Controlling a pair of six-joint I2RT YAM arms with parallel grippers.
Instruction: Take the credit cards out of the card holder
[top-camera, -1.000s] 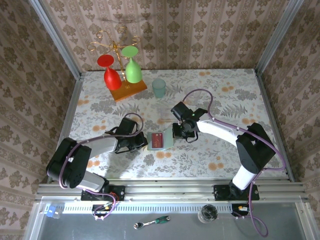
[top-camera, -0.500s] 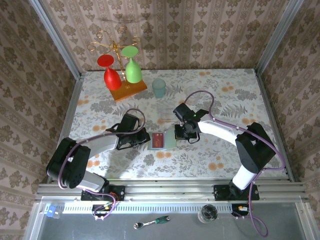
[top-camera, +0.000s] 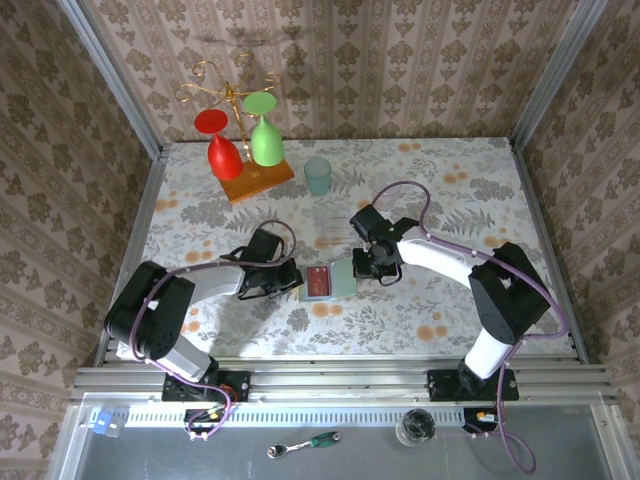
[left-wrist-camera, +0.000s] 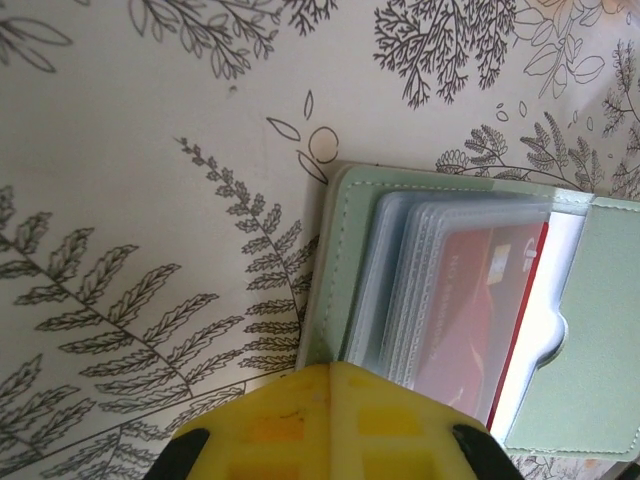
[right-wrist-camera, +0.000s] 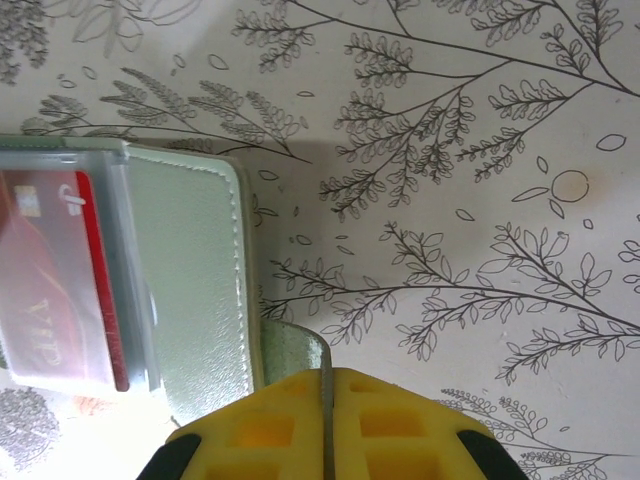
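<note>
The pale grey-green card holder (top-camera: 341, 285) lies open on the flowered table between both arms. Its clear sleeves hold a red credit card (top-camera: 318, 281). In the left wrist view the holder's panel (left-wrist-camera: 350, 250) and the red card (left-wrist-camera: 480, 310) lie just ahead of my left gripper (left-wrist-camera: 332, 368), which is shut on the panel's near edge. In the right wrist view my right gripper (right-wrist-camera: 325, 372) is shut on a small grey-green tab at the holder's edge (right-wrist-camera: 190, 270), with the red card (right-wrist-camera: 50, 290) under clear plastic at left. From above, the left gripper (top-camera: 296, 283) and right gripper (top-camera: 363, 268) flank the holder.
A teal cup (top-camera: 318, 175) stands behind the holder. A gold rack on an orange base (top-camera: 257, 180) holds a red and a green wine glass at the back left. Patterned walls close in the table on three sides.
My left gripper has moved right, up to the holder's left edge. The right gripper and the holder have shifted slightly to the right.
</note>
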